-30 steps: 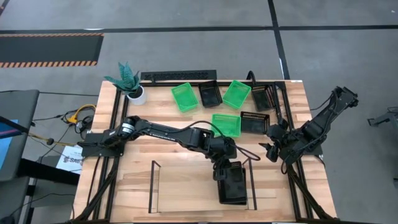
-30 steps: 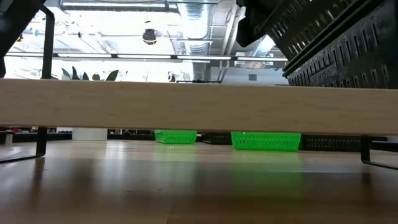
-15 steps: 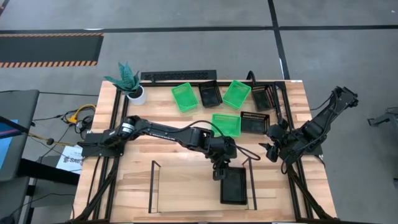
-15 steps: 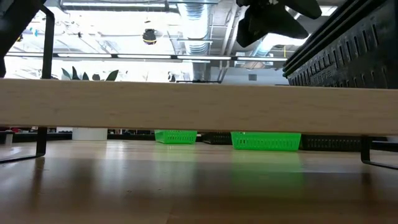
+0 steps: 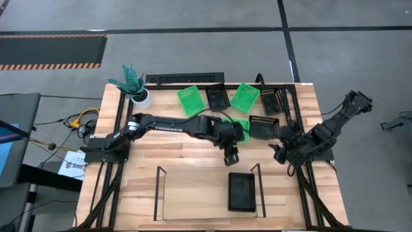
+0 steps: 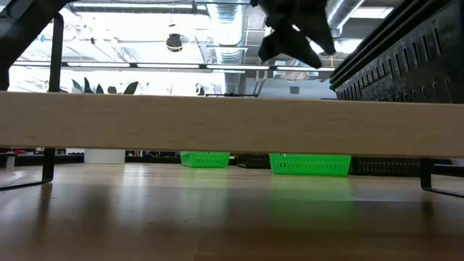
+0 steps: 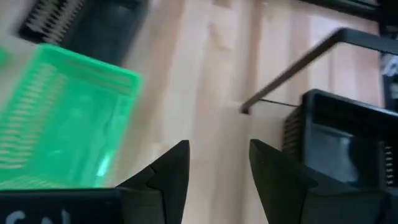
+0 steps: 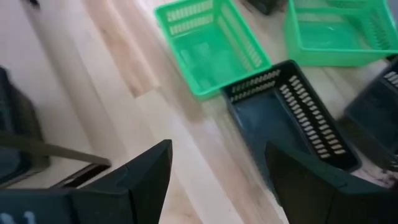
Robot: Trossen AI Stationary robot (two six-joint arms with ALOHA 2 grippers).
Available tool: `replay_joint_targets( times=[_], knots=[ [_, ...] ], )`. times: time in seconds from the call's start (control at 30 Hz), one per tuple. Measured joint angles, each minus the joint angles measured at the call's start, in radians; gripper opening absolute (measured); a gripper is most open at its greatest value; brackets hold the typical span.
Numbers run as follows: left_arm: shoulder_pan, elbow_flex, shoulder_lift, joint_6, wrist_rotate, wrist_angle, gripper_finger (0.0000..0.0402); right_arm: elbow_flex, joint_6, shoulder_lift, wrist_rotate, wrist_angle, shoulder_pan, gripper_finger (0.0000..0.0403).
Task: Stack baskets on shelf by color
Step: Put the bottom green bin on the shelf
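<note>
A black basket [image 5: 242, 191] rests on its bottom on the shelf's wooden board [image 5: 193, 201], at the right end beside the wire frame [image 5: 259, 187]. My left gripper [image 5: 230, 155] hangs open above the table just beyond the shelf, empty, on the near side of a green basket [image 7: 62, 124]. Two more green baskets [image 5: 190, 100] [image 5: 245, 97] and three black ones [image 5: 217, 96] [image 5: 270, 101] [image 5: 264, 126] sit on the table at the far side. My right gripper [image 5: 279, 149] waits open at the right, nothing between its fingers [image 8: 149, 177].
A white pot with a green plant [image 5: 135, 89] stands at the far left corner. A long black bar [image 5: 185, 78] lies along the far edge. The shelf's left and middle sections [image 5: 187, 193] are bare board. In the low view the board [image 6: 232, 127] spans the picture.
My left gripper has let go of the black basket, then drawn back up and toward the far edge, toward the green basket in the middle. The black basket, tilted in the grip before, now sits level on the shelf's right end.
</note>
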Motion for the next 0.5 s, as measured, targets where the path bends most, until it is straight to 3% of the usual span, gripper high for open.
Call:
replay_joint_targets(
  times=[0.27, 0.5],
  knots=[
    [0.059, 0.051, -0.01, 0.126, -0.111, -0.11, 0.0154, 0.0, -0.014, 0.001, 0.0, -0.005, -0.089, 0.0282],
    [0.14, 0.026, -0.009, 0.085, -0.128, -0.16, 0.0154, -0.044, -0.025, 0.0, 0.0, 0.01, -0.142, 0.0282]
  ],
)
